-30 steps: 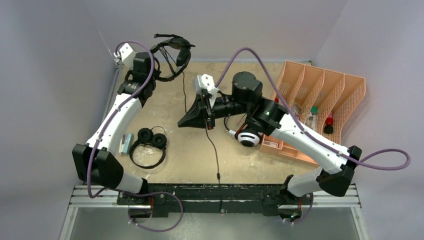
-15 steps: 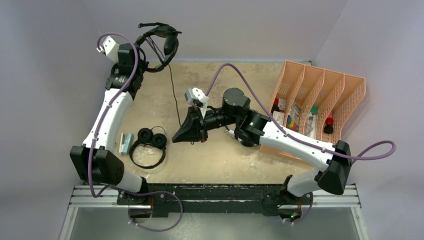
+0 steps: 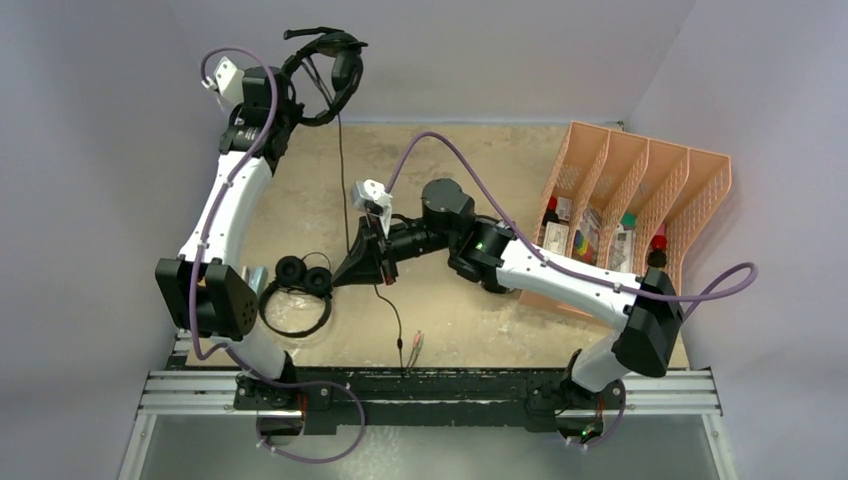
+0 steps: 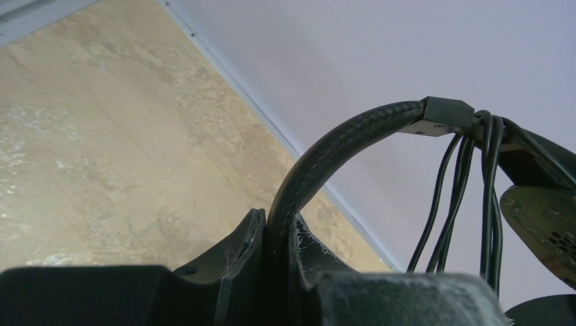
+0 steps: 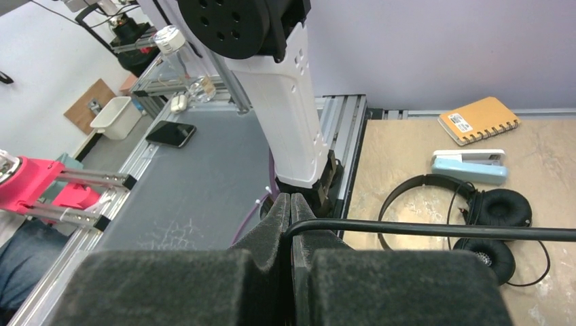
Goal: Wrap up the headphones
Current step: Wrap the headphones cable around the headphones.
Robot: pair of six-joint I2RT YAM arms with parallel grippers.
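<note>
The larger black headphones (image 3: 325, 70) hang raised at the back left corner, with my left gripper (image 3: 283, 98) shut on their padded headband (image 4: 339, 153). Loops of thin black cable (image 4: 490, 176) hang over the headband next to an earcup (image 4: 543, 217). The cable (image 3: 342, 170) runs from there to my right gripper (image 3: 347, 274), which is shut on it (image 5: 441, 231) high over the table's left middle. Its loose tail (image 3: 393, 320) ends in a plug (image 3: 410, 347) near the front edge. The small black round-padded headphones (image 3: 300, 285) lie flat just left of the right gripper (image 5: 291, 204).
An orange divided organizer (image 3: 640, 190) holding small items stands at the right side. A light blue stapler (image 5: 469, 166) and an orange spiral notebook (image 5: 479, 120) lie beyond the small headphones (image 5: 489, 210). My left arm's base link (image 5: 285, 115) rises close ahead of the right gripper.
My left gripper lifted the headphones further to the back left. My right gripper slid left and nearer along the cable, and the plug end was dragged leftward near the front edge.
</note>
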